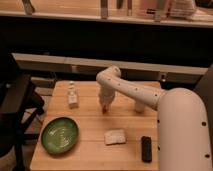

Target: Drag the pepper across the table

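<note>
I'm seeing the pepper (104, 108) showing as a small red-orange sliver at the tip of my hand (105, 105), sitting just above the middle of the light-wood table (95, 145).

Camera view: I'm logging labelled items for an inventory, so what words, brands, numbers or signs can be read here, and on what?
None can be read.
The small bottle on the table may carry a label, but it is too blurred to read.
The green plate, the pale sponge and the black object show no text.
The gripper, down at the pepper, shows none.
</note>
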`<action>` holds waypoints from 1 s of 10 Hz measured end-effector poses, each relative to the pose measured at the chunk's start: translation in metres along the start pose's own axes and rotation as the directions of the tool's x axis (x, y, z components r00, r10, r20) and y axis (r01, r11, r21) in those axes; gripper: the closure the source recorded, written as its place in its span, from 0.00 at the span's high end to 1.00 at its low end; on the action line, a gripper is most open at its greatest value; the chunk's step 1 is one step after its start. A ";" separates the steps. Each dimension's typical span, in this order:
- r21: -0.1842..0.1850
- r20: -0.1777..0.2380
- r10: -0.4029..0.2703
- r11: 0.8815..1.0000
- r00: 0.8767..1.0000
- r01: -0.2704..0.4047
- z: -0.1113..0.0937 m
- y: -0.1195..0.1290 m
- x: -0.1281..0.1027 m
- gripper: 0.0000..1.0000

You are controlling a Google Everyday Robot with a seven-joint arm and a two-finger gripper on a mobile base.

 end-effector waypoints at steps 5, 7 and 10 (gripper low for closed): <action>0.022 0.008 0.038 0.999 0.999 -0.038 -0.005 0.042 0.012 0.00; 0.027 0.007 0.063 0.998 0.998 -0.063 -0.006 0.057 0.014 0.00; 0.026 0.006 0.066 0.997 0.998 -0.066 -0.007 0.065 0.017 0.00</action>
